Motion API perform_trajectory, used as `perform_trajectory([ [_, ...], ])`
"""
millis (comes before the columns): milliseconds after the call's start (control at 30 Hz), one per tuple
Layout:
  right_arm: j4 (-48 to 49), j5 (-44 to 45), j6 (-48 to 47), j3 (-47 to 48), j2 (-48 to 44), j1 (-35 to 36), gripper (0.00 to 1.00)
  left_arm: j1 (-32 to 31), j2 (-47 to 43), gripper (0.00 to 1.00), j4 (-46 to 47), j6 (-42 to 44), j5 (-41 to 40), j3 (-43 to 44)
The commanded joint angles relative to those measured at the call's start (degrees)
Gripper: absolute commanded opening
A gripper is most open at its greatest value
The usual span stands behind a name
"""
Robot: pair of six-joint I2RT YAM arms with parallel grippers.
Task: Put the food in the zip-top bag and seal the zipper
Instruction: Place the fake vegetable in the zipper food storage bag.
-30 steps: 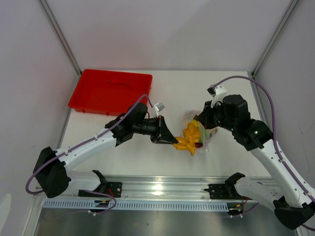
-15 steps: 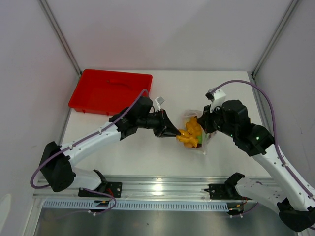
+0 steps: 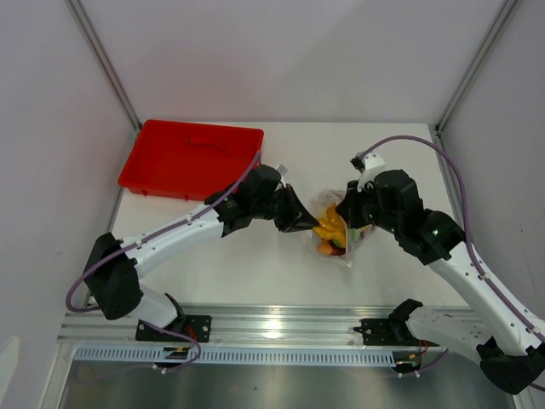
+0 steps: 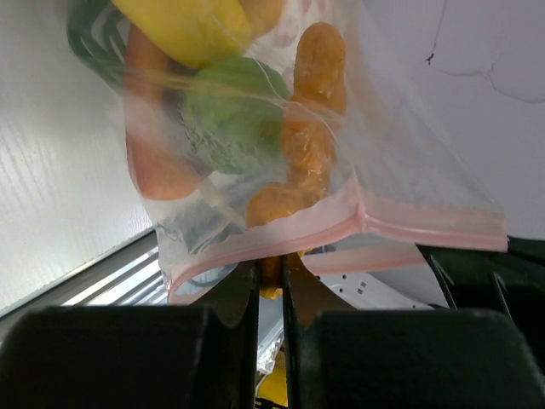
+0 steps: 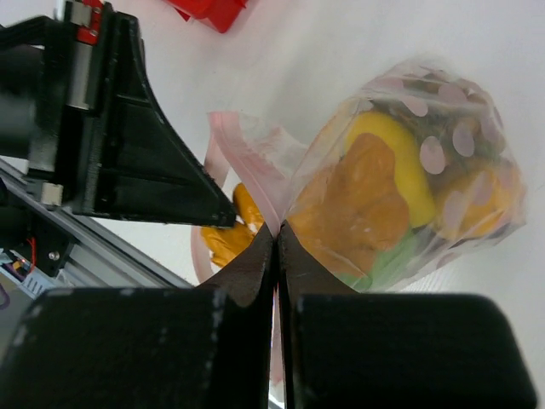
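At the middle of the white surface [image 3: 255,264], the zip-top bag [image 3: 345,245] holding food [image 5: 383,162] lies between both arms, the right pincer [image 5: 277,243] clamped tight on its pink zipper [image 4: 341,223] and the left pincer [image 4: 271,281] narrowly pinching an orange piece [image 5: 228,239] at its mouth.

bag [image 3: 342,240] mid-table, red tray [image 3: 192,160] back-left; bare table [image 3: 298,158] between

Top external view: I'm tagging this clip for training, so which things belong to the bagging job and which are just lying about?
Job: zip-top bag, its pink zipper, food inside, orange piece pinched by the left gripper at the mouth, right gripper holding the bag's edge.
Lying about: red tray, at the far left.
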Motion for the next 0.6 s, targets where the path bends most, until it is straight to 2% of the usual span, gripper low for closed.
perform_trajectory([
  [0,3.27,-2.18,4.16,3.44,0.37,0.30,0.00,-1.36,2.00,0.01,3.22,-2.74,-2.70,3.48],
  [167,2.48,-3.15,7.24,4.76,1.51,0.30,0.00,-2.33,4.73,0.01,4.63,-3.97,-4.28,4.98],
  [400,2.65,-4.56,10.14,4.49,2.30,0.21,0.00,-2.33,5.97,0.01,9.38,-8.01,-6.30,2.25],
  [467,2.48,-4.12,10.05,4.32,2.04,0.39,0.00,-2.24,6.49,0.16,9.64,-7.93,-6.30,2.43],
  [500,2.48,-3.85,9.79,4.23,1.86,0.30,0.00,-2.16,6.58,0.30,10.17,-7.23,-5.43,2.52],
  [567,1.95,-2.80,9.53,4.14,1.69,0.39,0.00,-2.15,6.76,0.41,11.57,-6.00,-4.64,2.78],
])
